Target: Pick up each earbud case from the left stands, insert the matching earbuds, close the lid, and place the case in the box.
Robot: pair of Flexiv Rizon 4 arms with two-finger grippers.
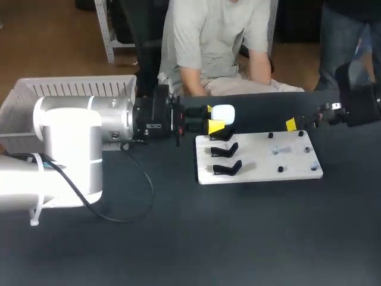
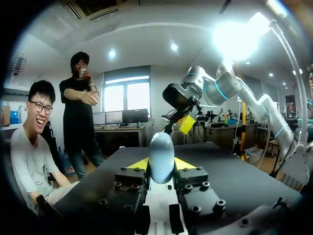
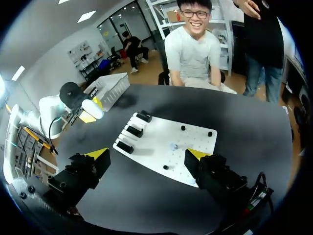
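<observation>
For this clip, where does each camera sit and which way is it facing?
Head view: above and behind the robot, looking down on the table; both arms enter, left claw holding the earbud case.
Left wrist view: on the left wrist, looking level along its claw and the case toward the right arm.
Right wrist view: on the right wrist, looking down past the open right claw at the white board.
Shared: head and right wrist views both show case and board.
</observation>
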